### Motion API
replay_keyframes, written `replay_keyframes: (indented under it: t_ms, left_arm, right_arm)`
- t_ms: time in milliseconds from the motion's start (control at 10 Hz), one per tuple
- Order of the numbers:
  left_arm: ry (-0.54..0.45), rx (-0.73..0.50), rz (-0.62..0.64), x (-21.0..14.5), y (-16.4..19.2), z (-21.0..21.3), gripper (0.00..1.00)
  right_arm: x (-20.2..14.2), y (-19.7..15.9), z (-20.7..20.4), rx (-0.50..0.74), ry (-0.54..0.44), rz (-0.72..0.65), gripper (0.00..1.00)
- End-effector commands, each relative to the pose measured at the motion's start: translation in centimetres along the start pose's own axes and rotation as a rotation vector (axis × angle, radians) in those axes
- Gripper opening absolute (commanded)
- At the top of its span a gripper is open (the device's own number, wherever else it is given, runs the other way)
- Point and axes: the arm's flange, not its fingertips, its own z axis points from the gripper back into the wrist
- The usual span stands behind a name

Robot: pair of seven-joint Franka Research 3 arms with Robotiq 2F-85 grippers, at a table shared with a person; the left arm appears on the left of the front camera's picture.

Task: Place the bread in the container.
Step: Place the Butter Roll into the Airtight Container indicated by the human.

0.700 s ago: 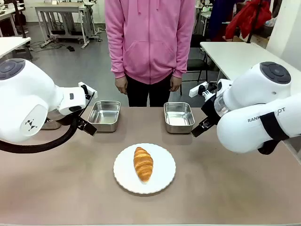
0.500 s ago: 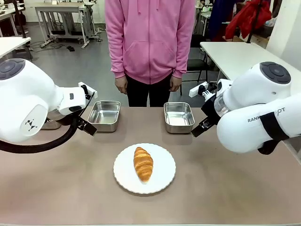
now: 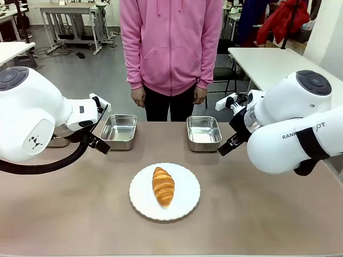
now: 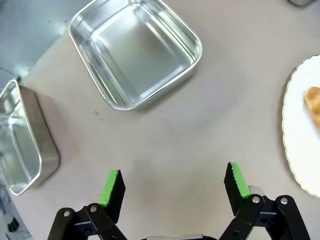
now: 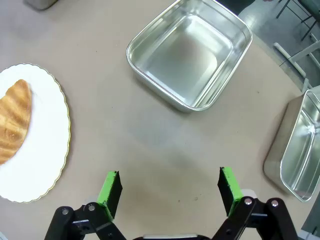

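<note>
Each shiny, shallow, rectangular stainless-steel tray in sight is empty. In the front view the left tray (image 3: 119, 131) and the right tray (image 3: 203, 133) stand well apart on the far half of the beige worktop (image 3: 80, 209), both bare inside. The golden-brown ridged croissant (image 3: 163, 186) is in none of them. It lies on the round white scallop-edged plate (image 3: 185, 182) at the middle of the worktop, nearer than both trays.

The left wrist view also shows an outer tray (image 4: 22, 145), cut off by the picture's edge. There the plate and croissant are only slivers at the other edge. The right wrist view shows a further outer tray (image 5: 297, 150), likewise cut off, and the croissant is cropped to about half. What lies in the cropped parts of the outer trays cannot be seen.

Counted: one croissant, one plate, four trays.

The left pincer (image 4: 174, 177) is spread wide over bare worktop with nothing between its green pads. The right pincer (image 5: 169, 181) is spread just as wide and grips nothing.
</note>
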Motion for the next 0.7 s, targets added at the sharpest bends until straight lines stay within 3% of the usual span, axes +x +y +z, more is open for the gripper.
replay_keyframes:
  t_ms: [0,200,400,600]
  left_arm:
    - [0.000,0.000,0.000,0.0,0.0,0.0,1.00]
    - [0.000,0.000,0.000,0.0,0.0,0.0,1.00]
    - [-0.073,-0.065,-0.012,2.3,3.7,4.5,1.00]
    - [-0.082,-0.124,-0.016,3.9,8.9,8.3,1.00]
  right_arm:
    - [0.0,0.0,0.0,0.000,0.000,0.000,1.00]
    - [0.0,0.0,0.0,0.000,0.000,0.000,1.00]
    - [3.6,-4.5,3.5,0.023,-0.038,-0.013,1.00]
    - [5.1,-10.0,7.9,0.056,-0.095,-0.023,1.00]
